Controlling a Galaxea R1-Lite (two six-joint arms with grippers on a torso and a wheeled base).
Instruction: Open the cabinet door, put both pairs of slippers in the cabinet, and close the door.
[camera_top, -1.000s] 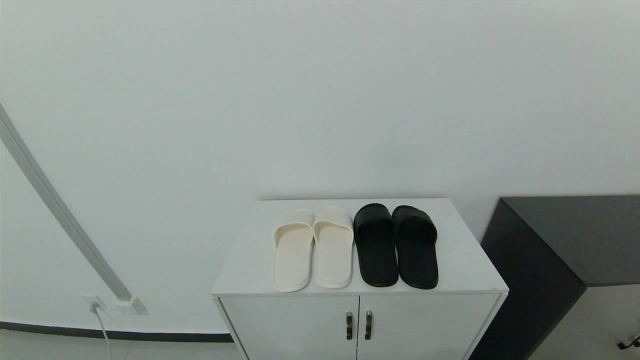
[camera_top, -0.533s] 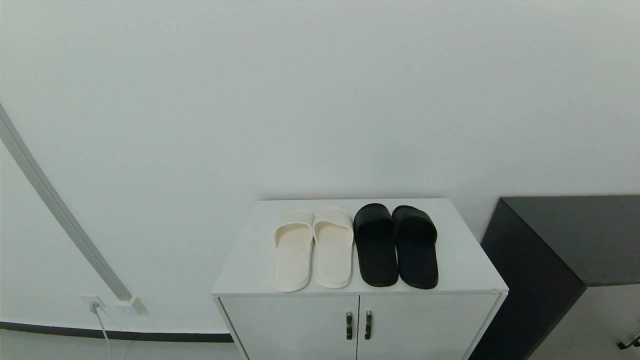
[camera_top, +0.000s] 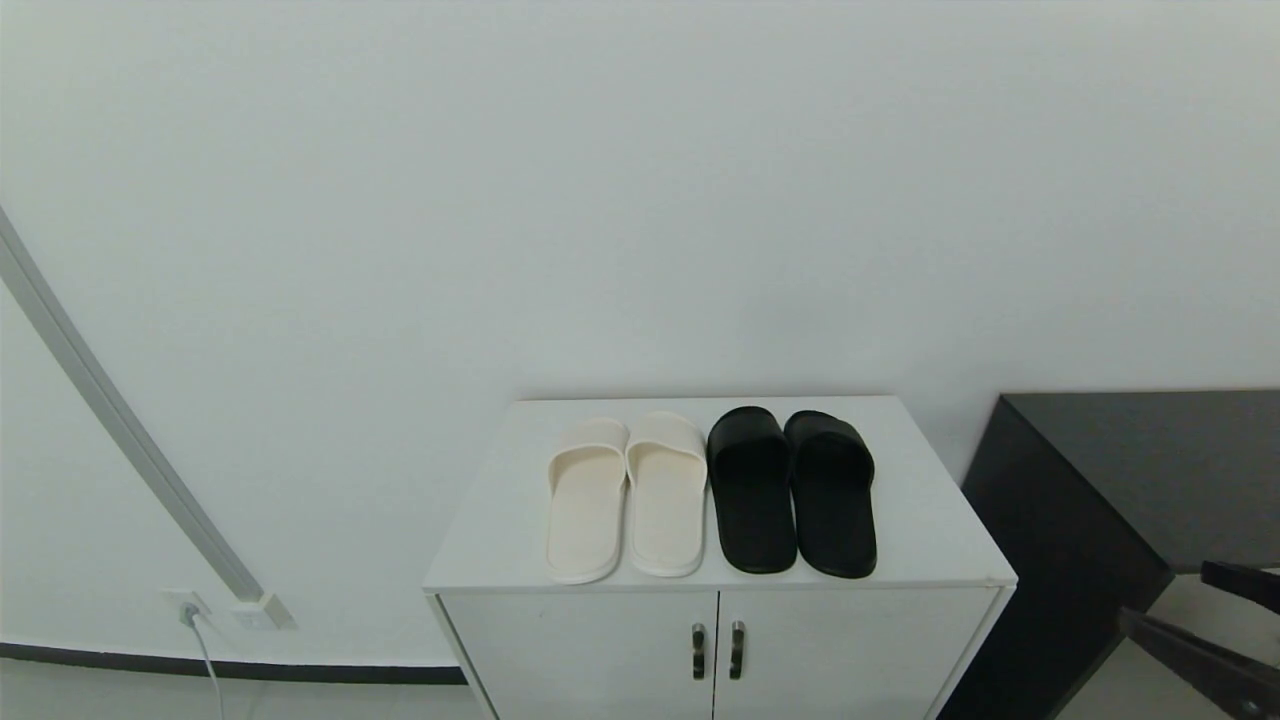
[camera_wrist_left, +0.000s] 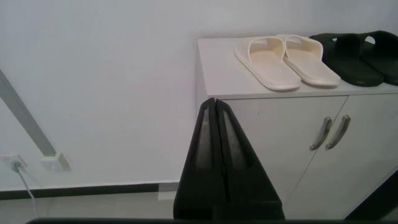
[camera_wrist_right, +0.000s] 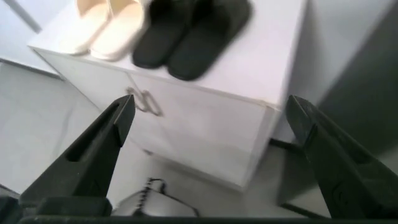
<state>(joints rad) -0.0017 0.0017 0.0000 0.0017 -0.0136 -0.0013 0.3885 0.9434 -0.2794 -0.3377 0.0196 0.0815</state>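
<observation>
Brought wide-spread, empty right gripper (camera_top: 1165, 592) up into head view, lower right. Held left gripper (camera_wrist_left: 216, 109) pinched closed, empty. Left cream rubber slippers (camera_top: 625, 497) and black rubber slippers (camera_top: 793, 490) atop white two-door cabinet (camera_top: 500, 520), doors unopened. Probably started reach for handles.

Your left gripper (camera_wrist_left: 216, 102), jaws pressed together, points toward the cabinet (camera_wrist_left: 217, 70), doors (camera_wrist_left: 283, 146) closed; on its top you see white slippers (camera_wrist_left: 268, 62) just beside black slippers (camera_wrist_left: 353, 62).

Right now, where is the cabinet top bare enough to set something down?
Cabinet top: bare strips left of the white slippers and right of the black slippers, plus a narrow band between toes and wall. The middle is crowded.
</observation>
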